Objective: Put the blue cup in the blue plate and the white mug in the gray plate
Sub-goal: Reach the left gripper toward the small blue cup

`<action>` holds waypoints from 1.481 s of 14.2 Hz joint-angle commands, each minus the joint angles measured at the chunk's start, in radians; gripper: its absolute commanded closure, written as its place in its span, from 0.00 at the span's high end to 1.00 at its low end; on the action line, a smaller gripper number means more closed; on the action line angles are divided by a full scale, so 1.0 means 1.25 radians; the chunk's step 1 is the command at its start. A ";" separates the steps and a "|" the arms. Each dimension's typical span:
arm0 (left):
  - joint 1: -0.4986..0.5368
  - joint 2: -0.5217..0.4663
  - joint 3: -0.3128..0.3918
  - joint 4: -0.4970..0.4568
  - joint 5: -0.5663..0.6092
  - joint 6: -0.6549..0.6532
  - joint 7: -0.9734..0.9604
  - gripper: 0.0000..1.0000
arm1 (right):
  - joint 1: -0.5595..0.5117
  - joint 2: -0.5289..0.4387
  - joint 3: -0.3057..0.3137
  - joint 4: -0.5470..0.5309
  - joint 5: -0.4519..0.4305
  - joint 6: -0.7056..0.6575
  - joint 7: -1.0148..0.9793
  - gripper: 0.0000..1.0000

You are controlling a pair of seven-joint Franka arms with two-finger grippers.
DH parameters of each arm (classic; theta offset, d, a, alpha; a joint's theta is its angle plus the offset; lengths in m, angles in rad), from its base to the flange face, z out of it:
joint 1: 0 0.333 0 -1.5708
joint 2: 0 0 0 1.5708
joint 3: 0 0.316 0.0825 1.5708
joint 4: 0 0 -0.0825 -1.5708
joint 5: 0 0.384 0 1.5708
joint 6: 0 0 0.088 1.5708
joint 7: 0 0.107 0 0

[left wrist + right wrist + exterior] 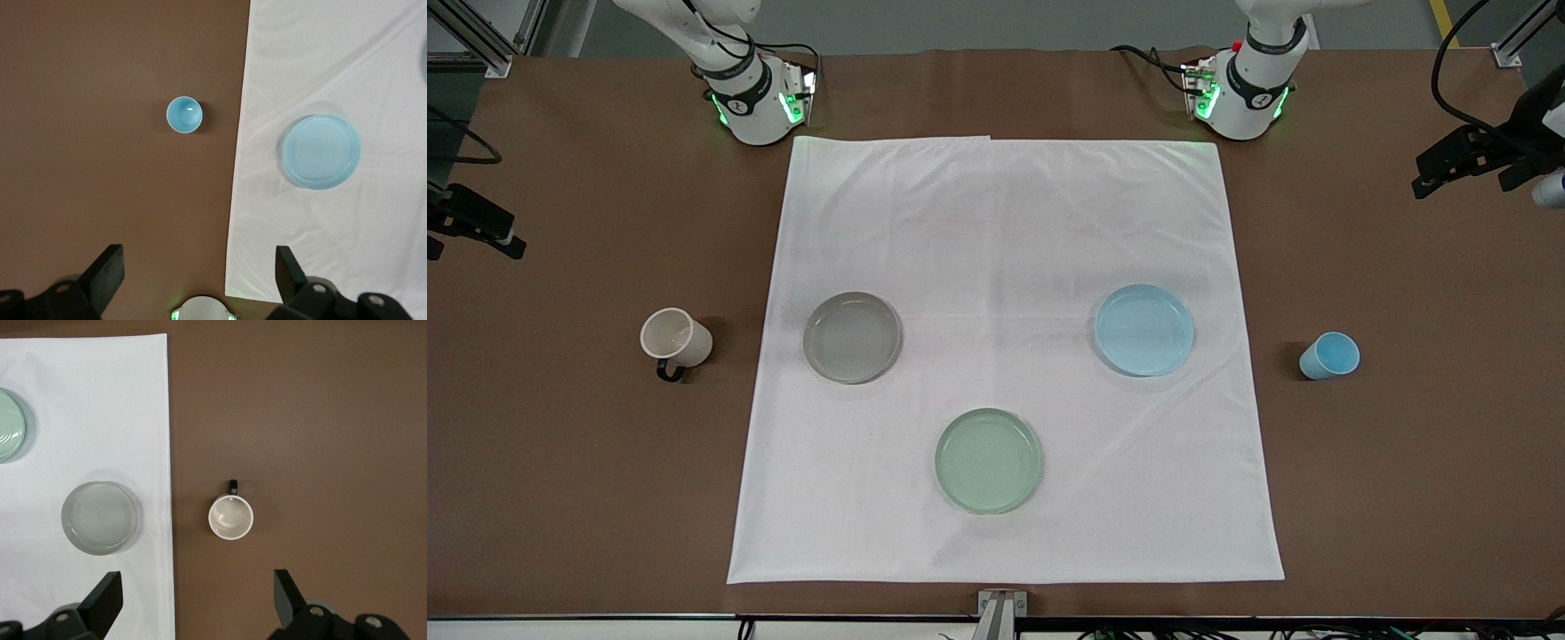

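Nothing done yet. The blue cup stands on the bare bench toward my left arm's end, beside the empty blue plate. The white mug stands toward my right arm's end, beside the empty gray plate. My left end effector hangs spread wide over the cup side; my right end effector, equally wide, hangs over the mug side. No readable writing.

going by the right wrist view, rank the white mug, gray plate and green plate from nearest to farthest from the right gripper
Right gripper, open, high over the table.
1. white mug: on bare table, almost under the gripper.
2. gray plate: on the white cloth, beside the mug.
3. green plate: on the cloth, farthest.
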 commanded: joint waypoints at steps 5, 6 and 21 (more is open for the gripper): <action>0.007 0.020 0.002 0.010 0.015 0.002 0.045 1.00 | -0.018 0.000 0.015 0.010 -0.010 -0.010 0.007 1.00; 0.013 0.032 0.004 0.008 0.011 0.005 0.067 1.00 | -0.018 0.000 0.015 0.009 -0.010 -0.010 0.008 1.00; 0.176 0.283 0.004 -0.480 0.019 0.813 0.103 0.89 | -0.006 0.110 0.017 -0.049 -0.010 0.019 0.008 1.00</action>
